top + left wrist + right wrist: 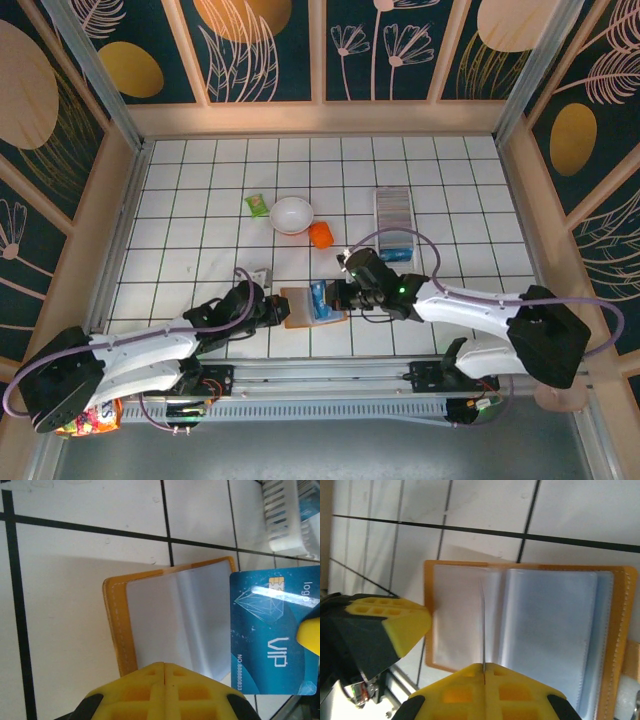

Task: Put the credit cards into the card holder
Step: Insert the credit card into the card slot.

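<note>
A blue credit card [270, 630] marked VIP hangs over the right side of an open tan-orange wallet [165, 620]. My right gripper [484, 666] is shut on that card, which shows edge-on [482, 625] in its wrist view. In the top view the card [319, 298] and right gripper [335, 296] sit above the wallet [300, 312]. My left gripper [164, 664] is shut with nothing between its fingers, at the wallet's left edge [278, 306]. The white slotted card holder [393, 208] lies further back on the right, with something blue at its near end.
A white bowl [291, 214], a green packet [257, 204] and a small orange object [321, 234] lie behind the wallet. The holder's corner [290, 515] shows at the top right of the left wrist view. The left gripper's yellow finger [395, 625] is beside the wallet.
</note>
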